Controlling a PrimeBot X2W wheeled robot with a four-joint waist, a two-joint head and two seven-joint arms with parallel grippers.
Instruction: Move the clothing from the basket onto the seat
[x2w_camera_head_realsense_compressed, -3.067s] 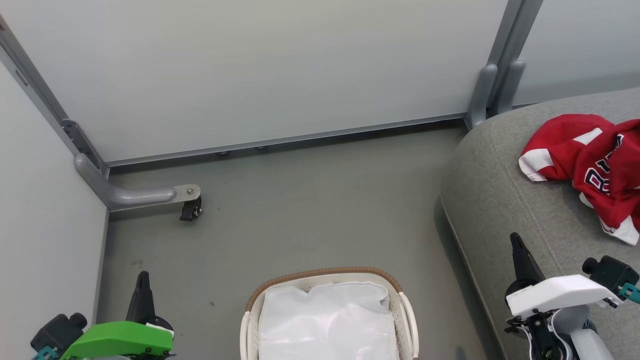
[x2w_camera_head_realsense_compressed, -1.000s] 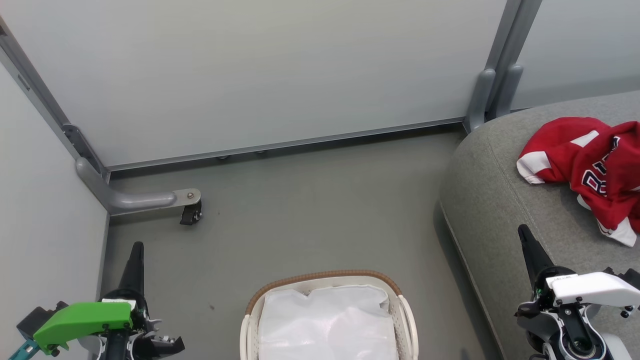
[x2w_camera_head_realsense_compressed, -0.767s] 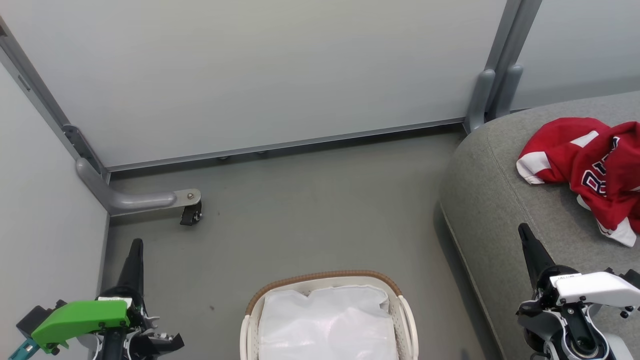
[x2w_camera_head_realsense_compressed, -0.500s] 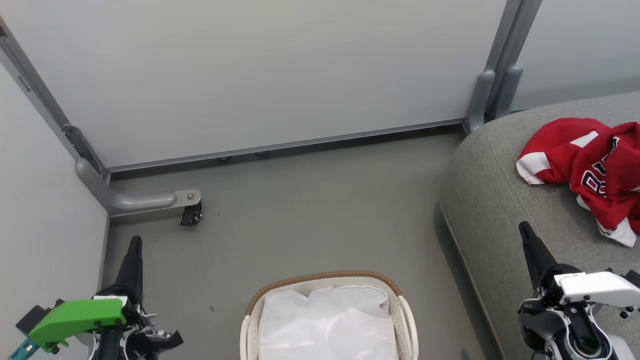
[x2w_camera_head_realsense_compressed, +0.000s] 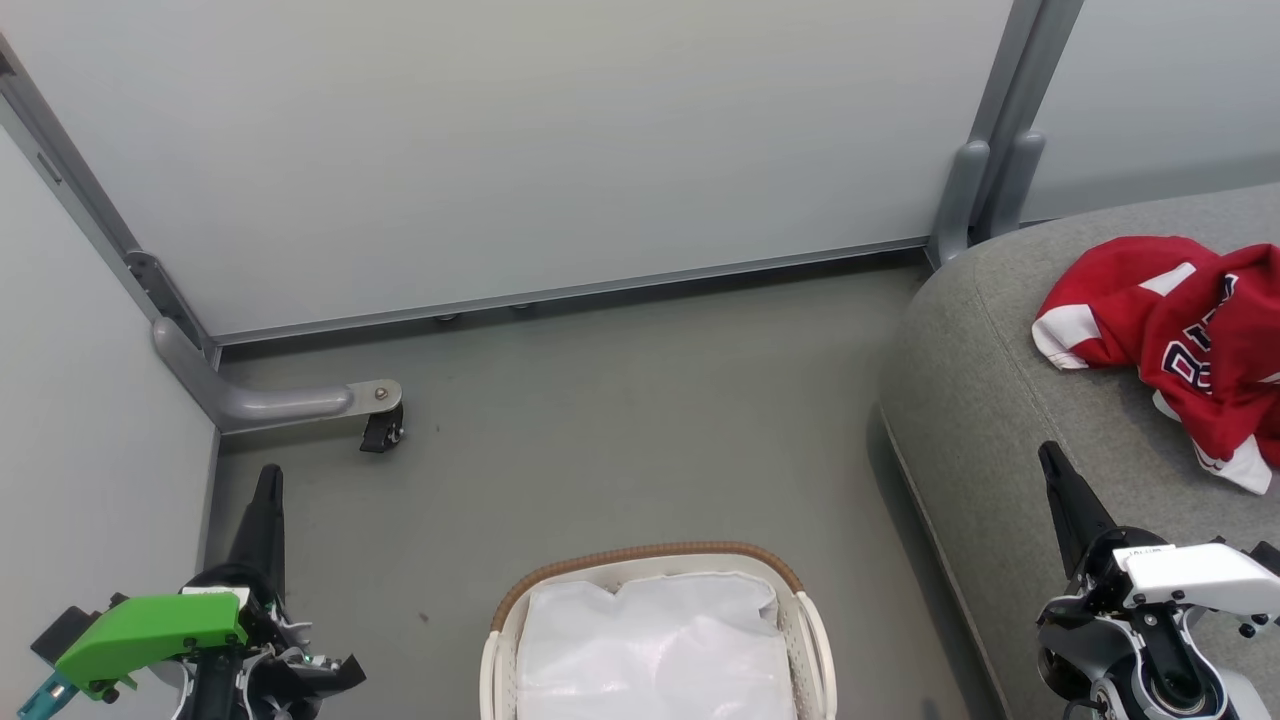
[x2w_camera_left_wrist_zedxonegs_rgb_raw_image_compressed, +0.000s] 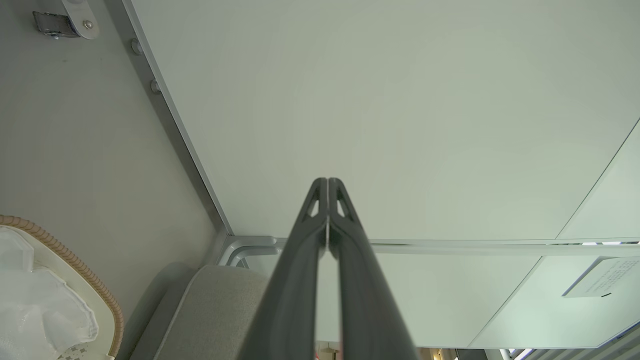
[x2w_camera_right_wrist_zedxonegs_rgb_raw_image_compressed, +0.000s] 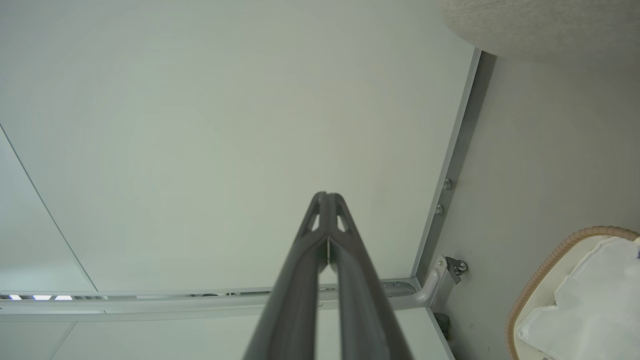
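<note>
The red clothing (x2w_camera_head_realsense_compressed: 1180, 340) with white panels and navy letters lies crumpled on the grey seat (x2w_camera_head_realsense_compressed: 1000, 400) at the right. At the bottom centre stands the white basket (x2w_camera_head_realsense_compressed: 810, 625) with its brown woven rim; inside it shows the white liner cloth. My left gripper (x2w_camera_head_realsense_compressed: 268, 478) stands shut at the lower left over the floor, holding nothing. Near the seat's front edge my right gripper (x2w_camera_head_realsense_compressed: 1050, 458) is shut and empty. In the left wrist view the gripper (x2w_camera_left_wrist_zedxonegs_rgb_raw_image_compressed: 328, 181) points at a pale wall panel; in the right wrist view the gripper (x2w_camera_right_wrist_zedxonegs_rgb_raw_image_compressed: 327, 195) does the same.
Pale partition panels (x2w_camera_head_realsense_compressed: 520, 140) close off the back and left. A grey foot with a black caster (x2w_camera_head_realsense_compressed: 380, 425) juts onto the floor at the left. A grey post (x2w_camera_head_realsense_compressed: 985, 180) stands by the seat's far corner. Open grey floor (x2w_camera_head_realsense_compressed: 620, 420) lies between basket and wall.
Both grippers have shifted slightly since a second ago, the left one creeping up in the head view. Clothing, basket and seat stay where they were.
</note>
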